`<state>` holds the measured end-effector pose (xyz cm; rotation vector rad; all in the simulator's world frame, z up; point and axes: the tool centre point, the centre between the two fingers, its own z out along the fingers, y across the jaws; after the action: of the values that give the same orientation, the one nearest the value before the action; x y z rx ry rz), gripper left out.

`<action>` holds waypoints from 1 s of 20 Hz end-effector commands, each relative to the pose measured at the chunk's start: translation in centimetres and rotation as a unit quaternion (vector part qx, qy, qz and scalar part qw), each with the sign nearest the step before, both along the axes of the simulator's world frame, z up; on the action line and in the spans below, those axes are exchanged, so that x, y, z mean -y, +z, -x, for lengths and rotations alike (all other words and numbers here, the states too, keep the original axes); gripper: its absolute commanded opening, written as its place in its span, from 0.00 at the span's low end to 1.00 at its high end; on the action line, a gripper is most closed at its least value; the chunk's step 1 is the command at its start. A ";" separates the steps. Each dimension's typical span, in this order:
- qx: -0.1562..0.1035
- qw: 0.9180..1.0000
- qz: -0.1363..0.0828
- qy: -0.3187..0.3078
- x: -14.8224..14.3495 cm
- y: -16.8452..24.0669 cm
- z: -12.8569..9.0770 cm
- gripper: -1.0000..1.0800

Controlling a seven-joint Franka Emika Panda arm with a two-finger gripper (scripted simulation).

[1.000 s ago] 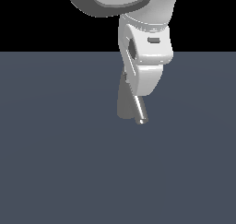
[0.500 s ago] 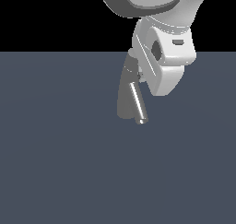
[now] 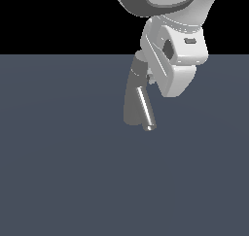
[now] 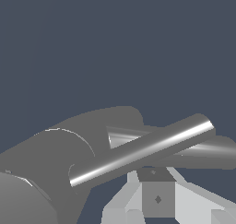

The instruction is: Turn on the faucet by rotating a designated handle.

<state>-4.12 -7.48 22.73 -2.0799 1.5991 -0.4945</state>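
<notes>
Lying just beside the fingers (image 4: 156, 197): handle (image 4: 138, 151) of faucet (image 3: 133, 101).

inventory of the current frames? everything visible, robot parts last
faucet: 1, grey metal, on the floor at centre of the exterior view, partly behind the arm
spout: 1, shiny grey tube, slanting down off the faucet
handle: 1, shiny grey rod, crossing close in front of the wrist camera
floor: 1, dark blue-grey, flat
arm: 1, white, coming from the top of the exterior view
claw: 1, white-grey, just under the handle; open or shut unclear
</notes>
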 end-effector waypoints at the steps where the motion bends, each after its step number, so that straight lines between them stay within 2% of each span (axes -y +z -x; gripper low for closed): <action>1: 0.001 1.000 0.001 -0.014 1.9 0.2 -0.5 0.00; 20: -0.002 1.000 0.002 -0.031 7.0 1.8 -3.7 0.00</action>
<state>-0.43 -10.68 24.75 -2.0817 1.5972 -0.4900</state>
